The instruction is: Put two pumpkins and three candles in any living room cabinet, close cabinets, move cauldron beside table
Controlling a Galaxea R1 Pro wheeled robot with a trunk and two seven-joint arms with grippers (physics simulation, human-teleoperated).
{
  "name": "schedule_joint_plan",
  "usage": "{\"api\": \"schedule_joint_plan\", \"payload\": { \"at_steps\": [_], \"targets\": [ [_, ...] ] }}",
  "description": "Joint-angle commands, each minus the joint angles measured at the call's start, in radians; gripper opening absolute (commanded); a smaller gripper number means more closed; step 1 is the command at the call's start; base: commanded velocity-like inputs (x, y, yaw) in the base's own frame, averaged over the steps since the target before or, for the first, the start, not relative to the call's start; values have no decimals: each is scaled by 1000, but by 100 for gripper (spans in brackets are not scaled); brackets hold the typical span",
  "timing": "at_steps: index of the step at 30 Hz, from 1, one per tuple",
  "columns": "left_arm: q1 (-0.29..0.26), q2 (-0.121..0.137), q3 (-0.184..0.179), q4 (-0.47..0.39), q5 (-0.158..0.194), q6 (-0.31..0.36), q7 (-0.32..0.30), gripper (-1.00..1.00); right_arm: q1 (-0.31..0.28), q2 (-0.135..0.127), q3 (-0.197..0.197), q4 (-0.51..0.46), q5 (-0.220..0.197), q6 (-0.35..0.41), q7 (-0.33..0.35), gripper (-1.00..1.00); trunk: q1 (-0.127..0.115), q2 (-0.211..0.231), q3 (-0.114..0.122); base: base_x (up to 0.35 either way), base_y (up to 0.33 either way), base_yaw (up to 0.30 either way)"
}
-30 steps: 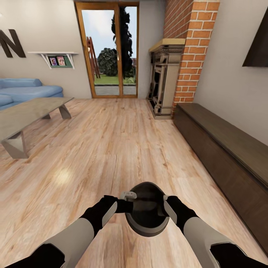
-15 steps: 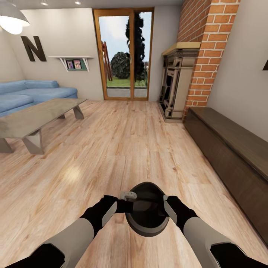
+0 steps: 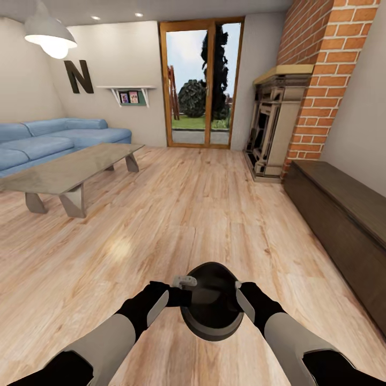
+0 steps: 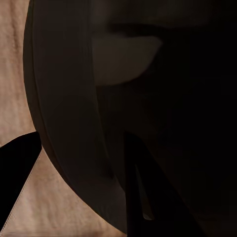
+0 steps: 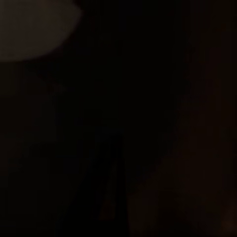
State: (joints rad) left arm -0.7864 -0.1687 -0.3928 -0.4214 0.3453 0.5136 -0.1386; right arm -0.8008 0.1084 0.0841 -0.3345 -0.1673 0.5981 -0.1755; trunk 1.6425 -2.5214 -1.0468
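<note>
Head view: cauldron (image 3: 212,310) carried low in front, pinched at its rim between left gripper (image 3: 181,290) and right gripper (image 3: 239,298).
Coffee table (image 3: 69,170) well ahead and to the left of the cauldron, long axis running alongside the sofa (image 3: 51,137); nearer the left arm. Right wrist view too dark, grip there probably closed on the rim.

Black cauldron (image 3: 212,308) held low, table (image 3: 69,170) left, cabinet (image 3: 343,220) right
</note>
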Motion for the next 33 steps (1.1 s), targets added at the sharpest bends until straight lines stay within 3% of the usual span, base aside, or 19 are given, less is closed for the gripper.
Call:
{"api": "schedule_joint_plan", "payload": {
  "at_steps": [1,33],
  "targets": [
    [-2,5,-14,-2,-14,2,2,-100,0,-1,37,1,-55,0,-7,-100,0,0,0,0,0,203],
    [-2,5,-14,-2,-14,2,2,-100,0,-1,37,0,-55,0,-6,-100,0,0,41,0,0,197]
  ]
}}
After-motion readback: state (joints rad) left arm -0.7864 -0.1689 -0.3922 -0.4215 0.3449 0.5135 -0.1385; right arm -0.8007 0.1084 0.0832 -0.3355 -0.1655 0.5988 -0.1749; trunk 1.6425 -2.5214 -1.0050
